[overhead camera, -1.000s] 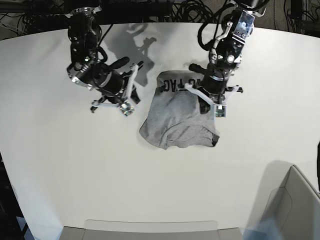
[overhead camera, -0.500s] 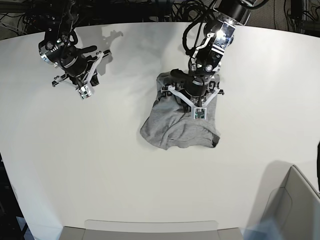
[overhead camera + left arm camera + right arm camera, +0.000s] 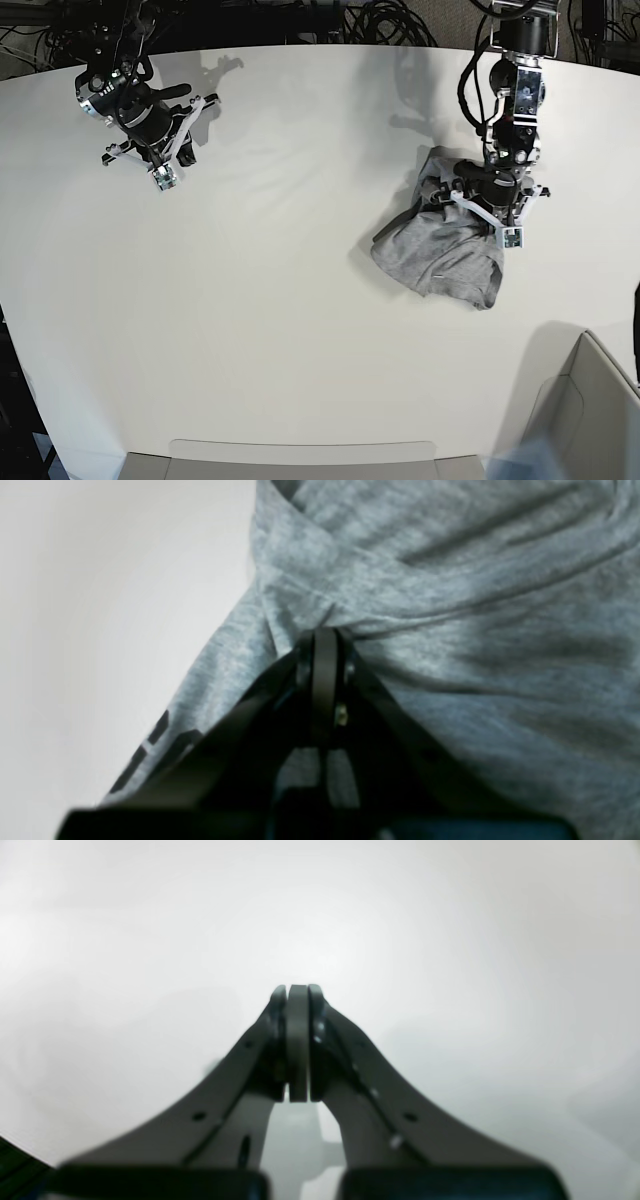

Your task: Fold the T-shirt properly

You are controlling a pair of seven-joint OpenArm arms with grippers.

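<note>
The heather-grey T-shirt (image 3: 440, 255) lies bunched in a crumpled heap at the right of the white table (image 3: 280, 300). My left gripper (image 3: 483, 212) stands over its upper edge. In the left wrist view the left gripper (image 3: 325, 635) is shut, and the T-shirt's (image 3: 475, 605) folds gather at its tips. Black lettering (image 3: 150, 750) shows at that view's lower left. My right gripper (image 3: 160, 160) hangs far off at the table's back left. It (image 3: 298, 990) is shut with nothing in it, over bare table.
A grey box (image 3: 580, 420) stands at the front right corner. A flat grey tray edge (image 3: 300, 458) runs along the front. Cables (image 3: 380, 20) lie behind the table's back edge.
My left gripper has swept to the right and the T-shirt has gone with it, bunching up more. The right arm withdrew to the back left and has since held still.
</note>
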